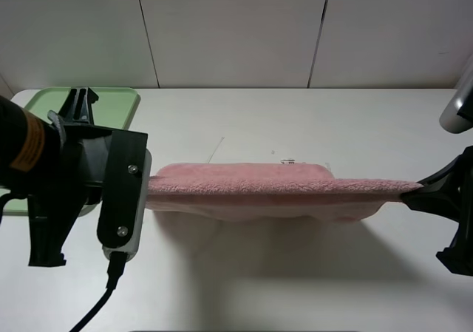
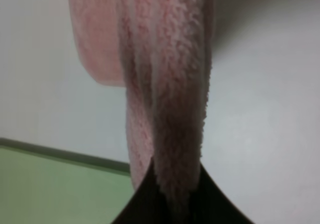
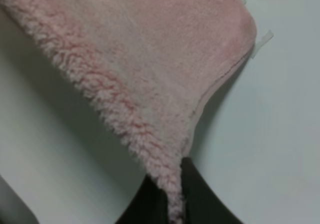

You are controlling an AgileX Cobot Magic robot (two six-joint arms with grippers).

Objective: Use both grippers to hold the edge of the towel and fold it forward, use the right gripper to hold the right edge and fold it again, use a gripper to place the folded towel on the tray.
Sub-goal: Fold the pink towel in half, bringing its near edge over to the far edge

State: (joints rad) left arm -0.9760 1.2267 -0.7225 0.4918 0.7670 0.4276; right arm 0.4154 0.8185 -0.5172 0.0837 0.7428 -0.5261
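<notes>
— Where is the towel [image 1: 273, 188] hanging?
— You're stretching it side to side above the surface [image 1: 295, 125]. Your left end effector [image 2: 172, 204] and right end effector [image 1: 415, 191] are each clamping one end. The tray [image 1: 111, 99] is lying far left, nearer your left end effector.

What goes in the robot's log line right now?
left pincer: shut on towel | right pincer: shut on towel | towel: stretched between them
</notes>
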